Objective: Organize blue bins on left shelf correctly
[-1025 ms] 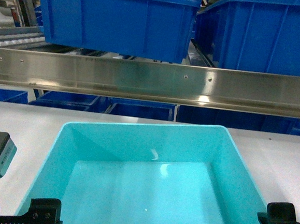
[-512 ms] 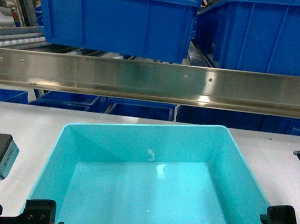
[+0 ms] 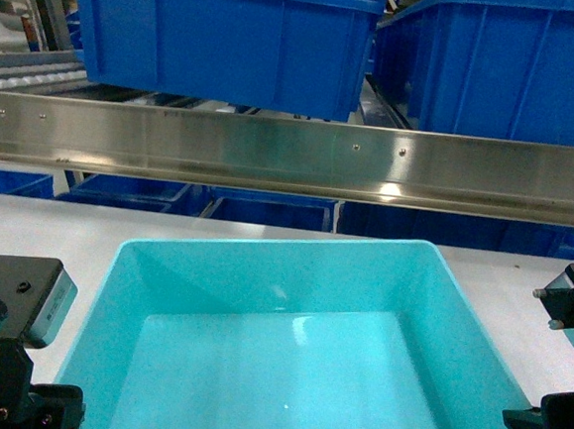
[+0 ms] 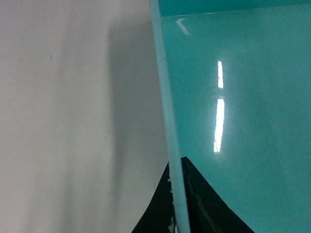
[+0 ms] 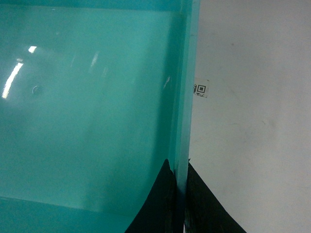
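Gripping glossy turquoise bin [image 3: 284,373] rims: left tool [image 4: 177,204], right tool [image 5: 179,199].

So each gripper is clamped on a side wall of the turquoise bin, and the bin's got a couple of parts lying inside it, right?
Not quite. The turquoise bin is empty, as the head view shows. The left gripper and right gripper do each straddle a side wall.

Over the last second the turquoise bin [image 3: 284,373] has stayed at about the same height in the head view, while the left arm [image 3: 8,342] and right arm [image 3: 572,316] have shifted slightly at its two sides.
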You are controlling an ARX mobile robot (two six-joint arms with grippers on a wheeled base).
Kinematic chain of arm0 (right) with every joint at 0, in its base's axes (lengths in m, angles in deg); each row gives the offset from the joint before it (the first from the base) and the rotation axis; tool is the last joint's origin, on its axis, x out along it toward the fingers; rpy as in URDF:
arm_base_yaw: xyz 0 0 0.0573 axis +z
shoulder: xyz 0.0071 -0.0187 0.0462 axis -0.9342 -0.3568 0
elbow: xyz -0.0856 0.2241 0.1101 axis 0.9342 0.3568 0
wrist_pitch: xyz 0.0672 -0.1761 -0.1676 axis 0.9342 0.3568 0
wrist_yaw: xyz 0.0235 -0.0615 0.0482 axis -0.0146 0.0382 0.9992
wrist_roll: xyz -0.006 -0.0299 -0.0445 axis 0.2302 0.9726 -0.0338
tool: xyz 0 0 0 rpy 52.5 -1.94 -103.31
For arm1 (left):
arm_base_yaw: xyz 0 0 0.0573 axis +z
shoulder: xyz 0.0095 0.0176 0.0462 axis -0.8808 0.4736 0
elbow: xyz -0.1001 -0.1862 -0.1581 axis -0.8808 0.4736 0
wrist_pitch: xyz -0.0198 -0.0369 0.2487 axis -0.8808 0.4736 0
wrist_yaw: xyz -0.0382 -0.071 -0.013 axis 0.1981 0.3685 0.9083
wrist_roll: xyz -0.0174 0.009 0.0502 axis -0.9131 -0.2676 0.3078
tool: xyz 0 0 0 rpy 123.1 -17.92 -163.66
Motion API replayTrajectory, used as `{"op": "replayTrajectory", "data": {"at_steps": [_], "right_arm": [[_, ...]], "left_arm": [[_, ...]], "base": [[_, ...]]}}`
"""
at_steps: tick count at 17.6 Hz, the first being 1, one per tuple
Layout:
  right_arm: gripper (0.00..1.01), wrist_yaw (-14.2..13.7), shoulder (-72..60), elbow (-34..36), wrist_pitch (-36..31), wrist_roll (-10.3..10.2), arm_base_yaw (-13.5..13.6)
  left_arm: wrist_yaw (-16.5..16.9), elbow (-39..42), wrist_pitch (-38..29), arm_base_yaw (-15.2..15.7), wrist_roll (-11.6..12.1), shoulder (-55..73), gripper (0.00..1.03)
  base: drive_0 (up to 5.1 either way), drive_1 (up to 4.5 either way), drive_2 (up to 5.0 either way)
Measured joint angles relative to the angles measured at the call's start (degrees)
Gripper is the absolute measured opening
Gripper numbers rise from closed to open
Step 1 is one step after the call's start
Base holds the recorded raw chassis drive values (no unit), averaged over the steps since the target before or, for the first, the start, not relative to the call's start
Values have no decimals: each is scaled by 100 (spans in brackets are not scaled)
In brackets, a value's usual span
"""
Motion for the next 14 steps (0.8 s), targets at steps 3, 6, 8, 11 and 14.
{"op": "replayTrajectory", "data": {"at_steps": [3, 6, 8, 11, 14], "right_arm": [[2, 15, 0, -9, 28, -85, 0], [2, 44, 7, -31, 103, -92, 13], [2, 42, 90, -55, 219, -96, 20], [2, 90, 507, -131, 577, -114, 20], [2, 105, 1040, -334, 907, -68, 7]], "left_arm": [[7, 0, 7, -2, -70, 0, 2], [7, -9, 109, -2, -63, -79, 2], [-4, -24, 223, 13, 4, -269, 2], [26, -96, 531, 70, 142, -776, 2], [-24, -249, 750, 96, 284, -1300, 2]], "base": [[0, 0, 0], [0, 0, 0], [0, 0, 0], [0, 0, 0], [0, 0, 0]]}}
